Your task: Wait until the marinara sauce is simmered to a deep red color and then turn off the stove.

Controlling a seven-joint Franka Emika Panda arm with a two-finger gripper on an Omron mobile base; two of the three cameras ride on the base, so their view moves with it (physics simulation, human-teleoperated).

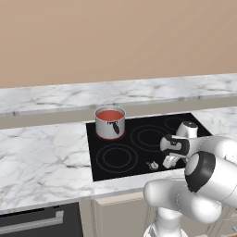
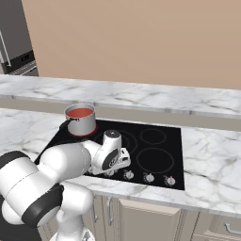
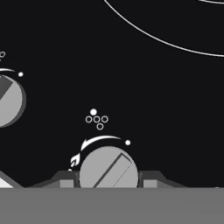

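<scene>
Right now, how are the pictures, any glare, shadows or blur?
Left base view: even flat light, no glare on the stove, sauce sharp. Right base view: the same, soft shadow under the arm. Hand view: crisp, the knob between the gripper fingers sharp, no glare.

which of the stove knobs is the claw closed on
The knob centred low in the hand view, pinched between both fingertips of the claw. The neighbouring knob at that view's left edge stands free, untouched.
</scene>
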